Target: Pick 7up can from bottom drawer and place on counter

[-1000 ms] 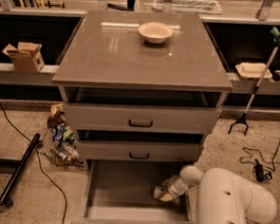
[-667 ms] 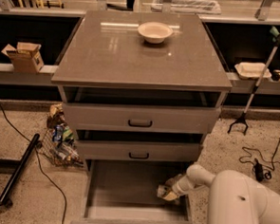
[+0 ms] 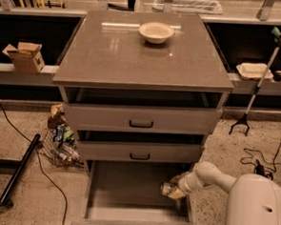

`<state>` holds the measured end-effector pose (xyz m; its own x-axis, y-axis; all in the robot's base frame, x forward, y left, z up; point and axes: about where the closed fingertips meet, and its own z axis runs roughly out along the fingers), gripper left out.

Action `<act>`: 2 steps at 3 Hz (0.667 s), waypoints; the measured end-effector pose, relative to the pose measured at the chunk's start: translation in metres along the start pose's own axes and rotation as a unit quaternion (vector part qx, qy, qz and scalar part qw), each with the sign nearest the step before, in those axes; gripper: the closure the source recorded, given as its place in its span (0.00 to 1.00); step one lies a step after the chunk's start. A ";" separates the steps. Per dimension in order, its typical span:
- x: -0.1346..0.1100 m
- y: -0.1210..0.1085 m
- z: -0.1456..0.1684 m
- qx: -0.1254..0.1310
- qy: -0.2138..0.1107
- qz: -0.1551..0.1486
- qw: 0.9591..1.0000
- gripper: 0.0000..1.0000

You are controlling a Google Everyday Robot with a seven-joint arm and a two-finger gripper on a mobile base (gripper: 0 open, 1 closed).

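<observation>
The bottom drawer (image 3: 126, 192) is pulled open at the foot of the cabinet. The 7up can (image 3: 167, 188), small and pale with green, is at the drawer's right side, close to the right wall. My gripper (image 3: 175, 190) reaches into the drawer from the right and is right at the can, touching or overlapping it. My white arm (image 3: 213, 176) comes in from the lower right. The glossy counter (image 3: 134, 56) tops the cabinet, with a cream bowl (image 3: 156, 32) near its back edge.
Two closed drawer fronts (image 3: 141, 118) with dark handles sit above the open drawer. A bag of litter (image 3: 60, 140) and a black pole (image 3: 20, 169) lie on the floor at left. A cardboard box (image 3: 24, 55) sits on the left ledge. A grabber tool (image 3: 256, 88) leans at right.
My arm's bulky part has shifted right and down out of the drawer area. The gripper stays at the can, which has moved only slightly up and right.
</observation>
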<state>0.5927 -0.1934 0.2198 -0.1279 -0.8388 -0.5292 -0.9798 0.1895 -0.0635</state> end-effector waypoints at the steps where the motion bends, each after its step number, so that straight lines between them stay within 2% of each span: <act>1: -0.004 0.001 -0.006 -0.012 0.004 0.000 1.000 1.00; 2: -0.013 0.005 -0.041 -0.021 0.025 -0.004 0.999 1.00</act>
<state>0.5831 -0.2021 0.2607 -0.1264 -0.8646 -0.4863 -0.9862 0.1623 -0.0322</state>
